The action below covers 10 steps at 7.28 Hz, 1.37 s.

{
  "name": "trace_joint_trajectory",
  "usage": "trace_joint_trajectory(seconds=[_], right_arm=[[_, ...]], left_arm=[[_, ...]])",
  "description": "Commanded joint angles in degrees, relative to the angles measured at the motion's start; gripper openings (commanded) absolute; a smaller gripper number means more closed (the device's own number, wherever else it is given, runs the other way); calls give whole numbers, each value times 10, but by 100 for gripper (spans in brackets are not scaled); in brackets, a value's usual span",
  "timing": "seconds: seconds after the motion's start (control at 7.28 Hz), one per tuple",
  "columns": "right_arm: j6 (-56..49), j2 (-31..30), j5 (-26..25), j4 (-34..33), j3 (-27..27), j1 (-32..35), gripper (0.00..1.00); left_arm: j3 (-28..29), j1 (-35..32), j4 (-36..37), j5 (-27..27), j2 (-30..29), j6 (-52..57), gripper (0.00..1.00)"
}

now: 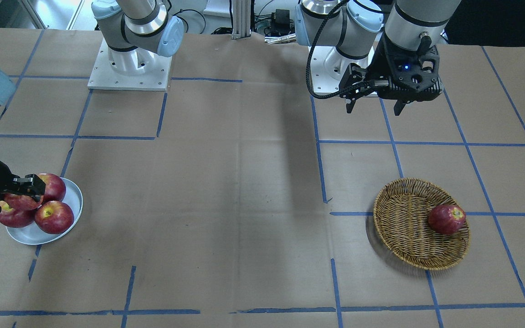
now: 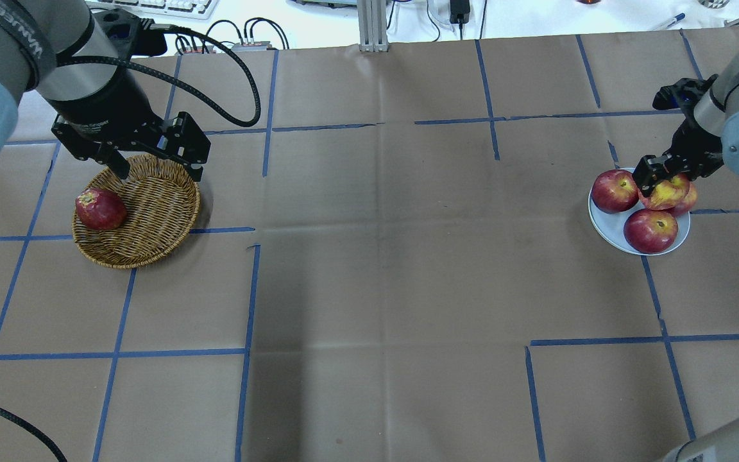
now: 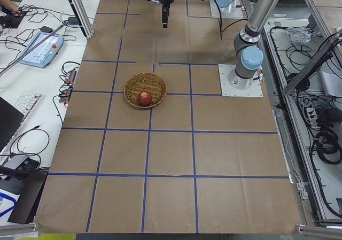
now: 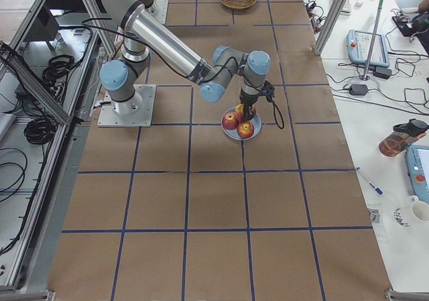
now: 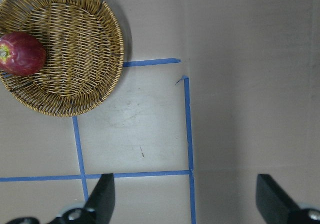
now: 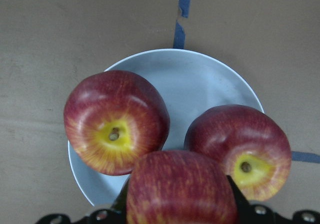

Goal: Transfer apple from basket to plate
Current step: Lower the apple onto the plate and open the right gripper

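Facing the robot, the front view shows the right gripper (image 1: 20,193) opening around the apple (image 1: 18,202). The apple is over the plate (image 1: 74,200), at three darker apples (image 1: 54,217) that lie there. The left gripper (image 1: 374,109) hovers with its jaws apart and empty, well apart from the basket (image 1: 404,237), where one dark apple (image 1: 446,219) lies.

From overhead, the apple (image 2: 666,194) is over the far part of the plate (image 2: 607,224), between its darker neighbours. Whether it touches them cannot be told. A yellow patch shows on its top here.

In the right wrist view the apple (image 6: 180,189) fills the lower edge between the jaws. It is pinkish-red with fine yellowish streaks, and its skin is smooth and a little glossy. A bare part of the plate (image 6: 200,84) shows behind two of the darker apples (image 6: 116,121).

The step in hand seems to be the setting down. The free place is small, so the gripper should probably let go of the apple slowly in the hollow between the neighbours. It should draw away only when the apple lies still; otherwise the apple may roll toward the rim or push another one off.

The left wrist view shows the left gripper's fingers (image 5: 102,196) wide apart with nothing between them, and the basket (image 5: 85,49) in the corner.

From the right side, the apple (image 4: 239,109) is at the other apples.
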Motion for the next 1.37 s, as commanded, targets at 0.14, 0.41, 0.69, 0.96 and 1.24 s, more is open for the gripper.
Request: trace_joint_trajectory(seconds=[0.14, 0.41, 0.69, 0.96, 1.24], right_arm=[[8, -16, 2, 8, -20, 4, 100], [36, -45, 13, 72, -67, 18, 100], [135, -75, 12, 172, -122, 82, 100], [243, -110, 12, 239, -136, 165, 100], [280, -137, 11, 249, -133, 228, 100]], left_arm=[[2, 0, 0, 0, -1, 0, 99], [3, 0, 0, 0, -2, 0, 99], [4, 0, 0, 0, -2, 0, 99], [4, 0, 0, 0, -2, 0, 99], [5, 0, 0, 0, -3, 0, 99]])
